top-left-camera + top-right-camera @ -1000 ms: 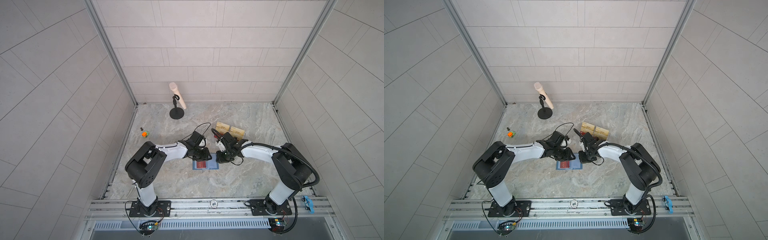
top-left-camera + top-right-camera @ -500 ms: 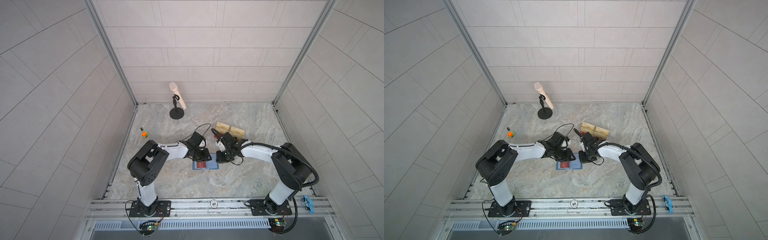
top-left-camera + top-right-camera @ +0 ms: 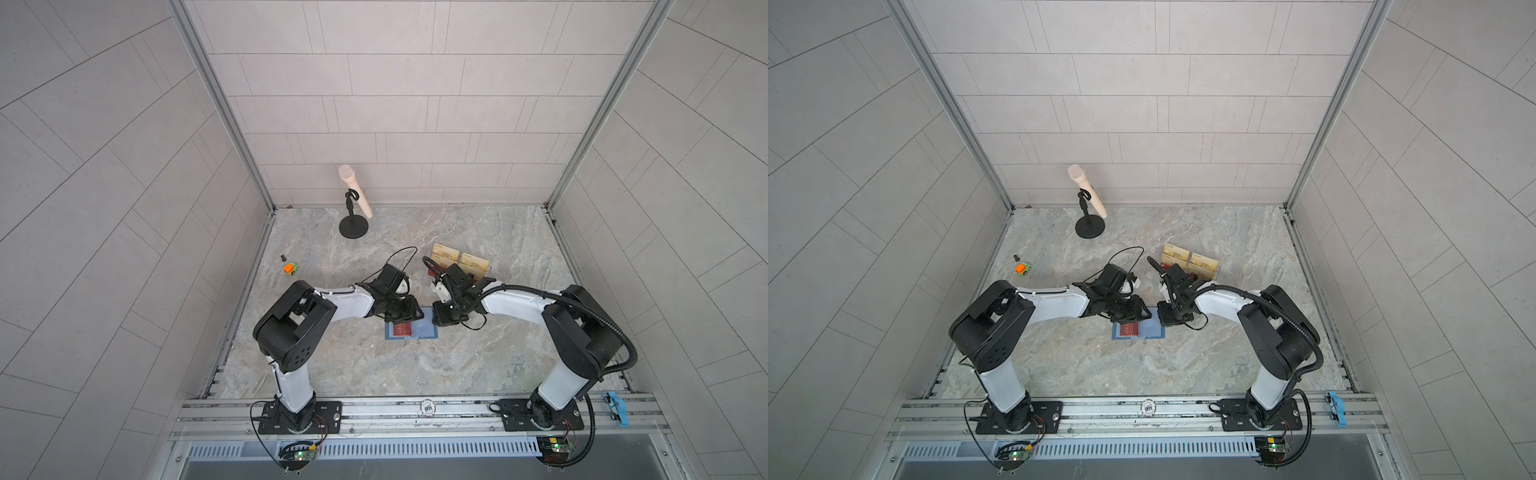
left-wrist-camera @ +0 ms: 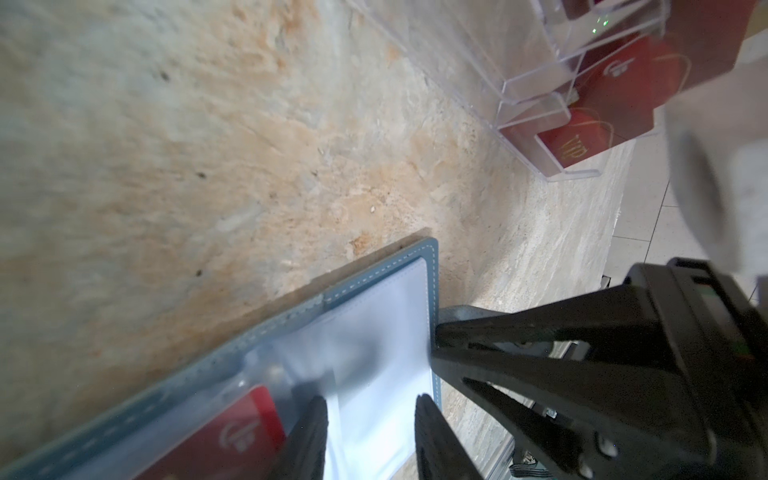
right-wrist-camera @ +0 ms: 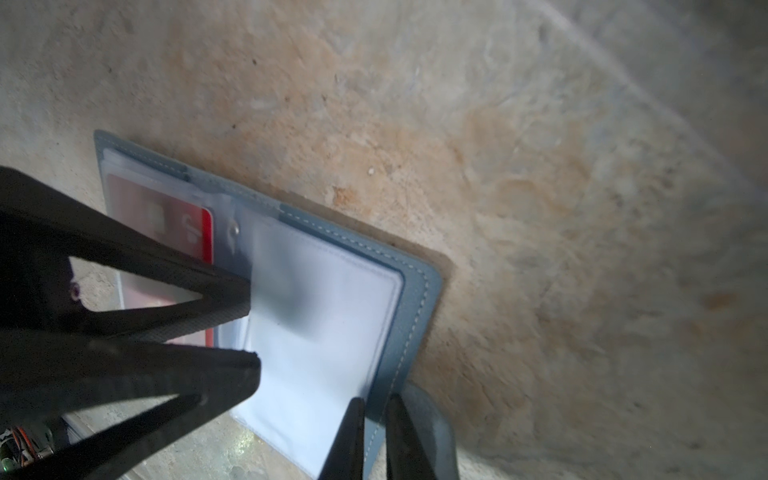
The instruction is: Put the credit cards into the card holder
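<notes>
The slate-blue card holder (image 3: 428,332) (image 3: 1152,331) lies open on the marble floor in both top views. One red credit card (image 3: 402,330) (image 4: 232,436) (image 5: 166,212) sits inside a clear sleeve on its left half. My left gripper (image 4: 371,401) (image 3: 405,312) hovers open over the clear sleeves (image 4: 374,332), its fingertips apart with nothing between them. My right gripper (image 5: 374,405) (image 3: 441,319) is shut on the right edge of the card holder's cover (image 5: 415,316). More red credit cards (image 4: 573,145) stand in a clear acrylic stand (image 4: 536,89).
Pale gold cards (image 3: 459,259) fill the acrylic stand behind the right gripper. A microphone on a black round-based stand (image 3: 353,226) is at the back. A small orange and green toy (image 3: 291,269) lies at the left. A blue object (image 3: 617,409) sits on the front rail.
The left arm's elbow has shifted slightly. Both grippers stay at the card holder, and the holder and card have not moved.
</notes>
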